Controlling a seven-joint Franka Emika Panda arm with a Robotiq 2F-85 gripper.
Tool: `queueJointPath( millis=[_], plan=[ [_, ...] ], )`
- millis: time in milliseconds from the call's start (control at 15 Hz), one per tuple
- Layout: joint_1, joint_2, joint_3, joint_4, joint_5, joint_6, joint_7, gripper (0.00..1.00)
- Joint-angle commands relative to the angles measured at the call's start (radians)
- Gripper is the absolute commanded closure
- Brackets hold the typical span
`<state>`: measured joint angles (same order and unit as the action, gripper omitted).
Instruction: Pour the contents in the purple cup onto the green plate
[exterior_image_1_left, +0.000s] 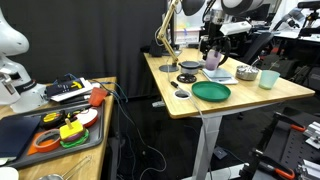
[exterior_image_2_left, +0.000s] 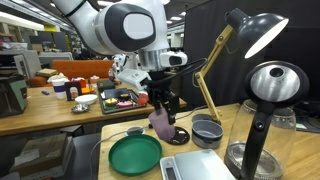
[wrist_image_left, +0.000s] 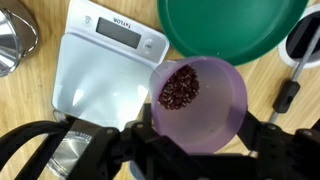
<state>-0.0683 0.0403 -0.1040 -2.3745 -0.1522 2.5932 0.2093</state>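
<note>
My gripper (wrist_image_left: 200, 140) is shut on the purple cup (wrist_image_left: 205, 100) and holds it tilted above the table. Small dark reddish bits, the contents (wrist_image_left: 180, 87), lie inside the cup at its bottom. The green plate (wrist_image_left: 232, 28) lies just beyond the cup's mouth in the wrist view. In both exterior views the cup (exterior_image_1_left: 213, 60) (exterior_image_2_left: 160, 122) hangs in the gripper (exterior_image_1_left: 211, 52) (exterior_image_2_left: 162, 112) a little behind and above the plate (exterior_image_1_left: 211, 92) (exterior_image_2_left: 135, 154).
A white kitchen scale (wrist_image_left: 105, 60) (exterior_image_2_left: 197, 166) lies beside the plate. A pale mint cup (exterior_image_1_left: 268, 78), a grey bowl (exterior_image_2_left: 207, 131), black round discs (exterior_image_1_left: 187, 78), a desk lamp (exterior_image_2_left: 262, 35) and a metal kettle (exterior_image_2_left: 272, 95) stand on the wooden table (exterior_image_1_left: 255, 98).
</note>
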Motion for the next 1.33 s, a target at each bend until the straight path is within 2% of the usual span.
queueJointPath(
  millis=[0,200,400,467,1000,1267],
  plan=[
    [-0.001,0.018,-0.013,-0.026,-0.116,0.152,0.170,0.46],
    [0.010,0.049,-0.053,-0.030,-0.285,0.228,0.378,0.46],
    [0.028,0.074,-0.078,-0.039,-0.376,0.235,0.484,0.46],
    [0.019,0.079,-0.067,-0.042,-0.400,0.237,0.510,0.46],
    [0.029,0.056,-0.054,-0.115,-0.375,0.277,0.627,0.46],
    [0.046,0.062,-0.061,-0.127,-0.409,0.282,0.760,0.46]
  ],
)
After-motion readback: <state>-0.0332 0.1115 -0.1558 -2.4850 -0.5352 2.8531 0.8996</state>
